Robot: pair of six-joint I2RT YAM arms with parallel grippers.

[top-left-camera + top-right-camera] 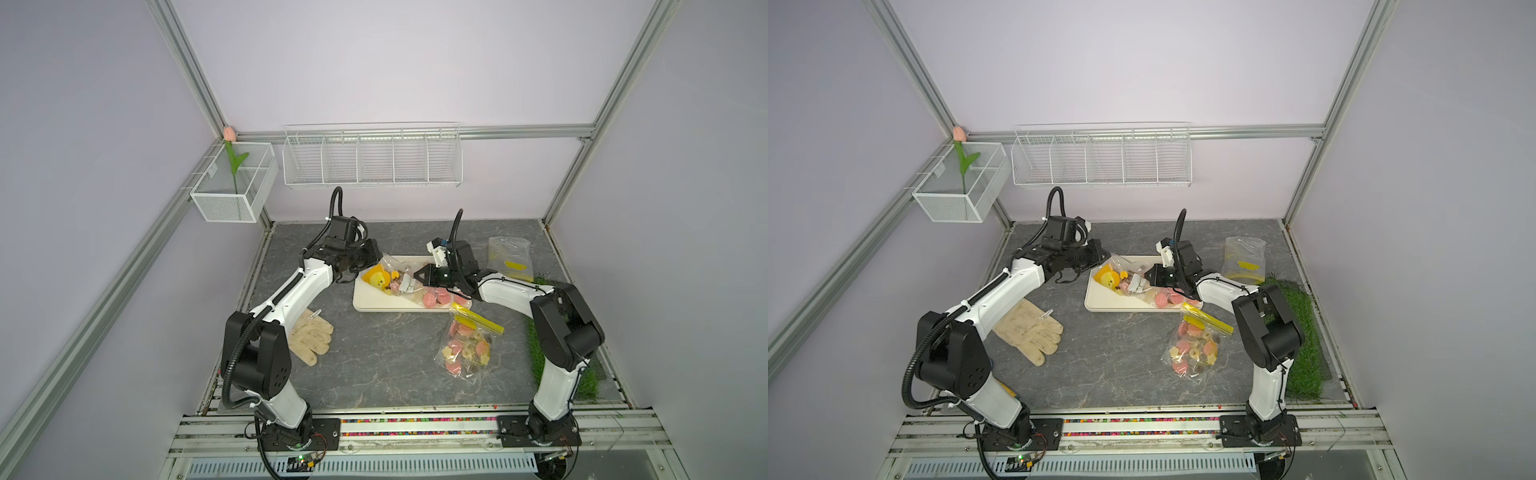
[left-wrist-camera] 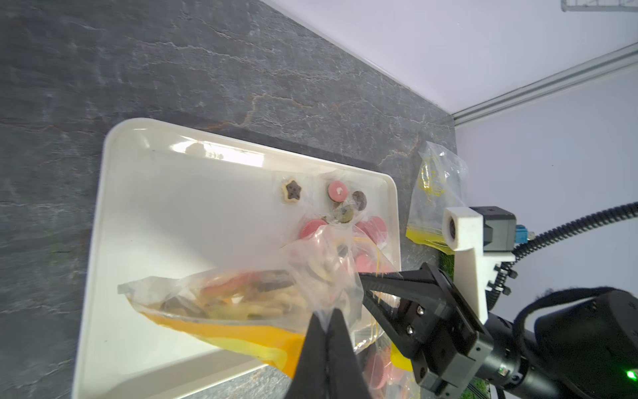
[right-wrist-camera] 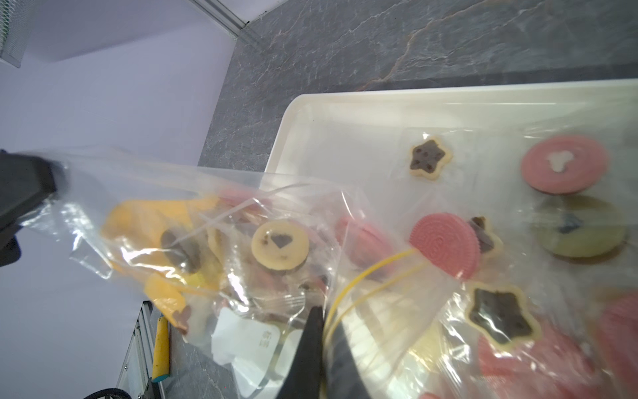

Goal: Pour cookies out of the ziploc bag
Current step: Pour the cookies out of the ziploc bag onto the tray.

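The cookies (image 3: 445, 245) are split between two places. A loose group of pink discs, star shapes and a dark round lies on the white tray (image 2: 138, 241) near the centre of both top views. More are packed inside the ziploc bag (image 1: 392, 278) hanging just above that tray. I judge the pour to be partly done, since part of the load is out on the tray and a good clump is left in the bag.

The left gripper (image 2: 326, 319) is clenched on the clear film beside a yellow band. The right gripper (image 3: 321, 311) is pinched tight on the film at the opposite side, so the bag is stretched between them.

A second bag (image 1: 467, 345), full of cookies, lies flat on the table below and right of the tray, and no gripper is touching it. An empty bag (image 1: 509, 257) sits at the upper right, and a glove (image 1: 311, 336) lies to the lower left.

I cannot tell where the held bag's mouth is, or whether it gapes. Its contents are blurred behind creased film, with white tags and an orange piece mixed in, so they cannot be counted. In a top view the right arm covers the tray's right end.
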